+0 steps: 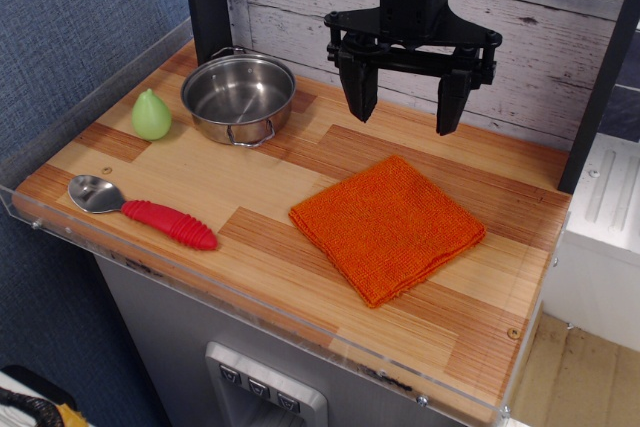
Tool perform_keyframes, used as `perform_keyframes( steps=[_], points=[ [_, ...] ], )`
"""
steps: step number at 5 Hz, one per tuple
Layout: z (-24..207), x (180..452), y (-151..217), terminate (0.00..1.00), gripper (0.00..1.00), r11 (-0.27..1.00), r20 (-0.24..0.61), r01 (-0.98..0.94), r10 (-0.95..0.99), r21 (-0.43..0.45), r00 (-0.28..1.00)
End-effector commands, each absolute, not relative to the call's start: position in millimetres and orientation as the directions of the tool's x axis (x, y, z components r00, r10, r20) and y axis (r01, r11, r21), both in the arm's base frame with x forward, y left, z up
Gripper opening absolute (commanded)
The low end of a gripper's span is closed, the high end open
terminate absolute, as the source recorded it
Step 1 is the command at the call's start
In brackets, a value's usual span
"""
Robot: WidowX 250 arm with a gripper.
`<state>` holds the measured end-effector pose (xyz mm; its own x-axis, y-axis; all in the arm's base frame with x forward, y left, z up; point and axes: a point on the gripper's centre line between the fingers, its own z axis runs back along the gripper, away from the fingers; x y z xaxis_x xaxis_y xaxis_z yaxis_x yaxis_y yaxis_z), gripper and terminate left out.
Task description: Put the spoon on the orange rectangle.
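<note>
The spoon (140, 209) lies flat near the table's front left edge, its shiny metal bowl to the left and its ribbed red handle pointing right. The orange rectangle (388, 225), a folded knitted cloth, lies on the wood right of centre, with nothing on it. My gripper (405, 112) hangs above the back of the table, beyond the cloth's far corner and to the right of the pot. Its two black fingers are spread wide apart and hold nothing. It is far from the spoon.
A steel pot (238, 97) with two handles stands at the back left, empty. A pale green pear-shaped object (151, 115) stands left of the pot. A clear plastic rim (60, 237) runs along the table's front and left edges. A plank wall is behind.
</note>
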<state>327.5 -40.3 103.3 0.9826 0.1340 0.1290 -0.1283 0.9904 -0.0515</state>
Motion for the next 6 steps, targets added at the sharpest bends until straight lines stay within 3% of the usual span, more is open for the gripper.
perform_keyframes(
  steps=[1, 3, 5, 6],
  points=[
    [103.3, 327.5, -40.3, 0.0, 1.0, 0.99, 0.129, -0.128, 0.134, -0.052, 0.983],
    [101.3, 286.4, 10.2, 0.0, 1.0, 0.808, 0.127, -0.588, 0.587, -0.032, 0.8],
    [102.2, 239.0, 64.1, 0.0, 1.0, 0.428, 0.188, -0.903, 0.891, -0.045, 0.413],
    [89.9, 233.5, 77.7, 0.0, 1.0, 0.192, 0.194, -0.981, 0.963, -0.022, 0.184]
  ],
)
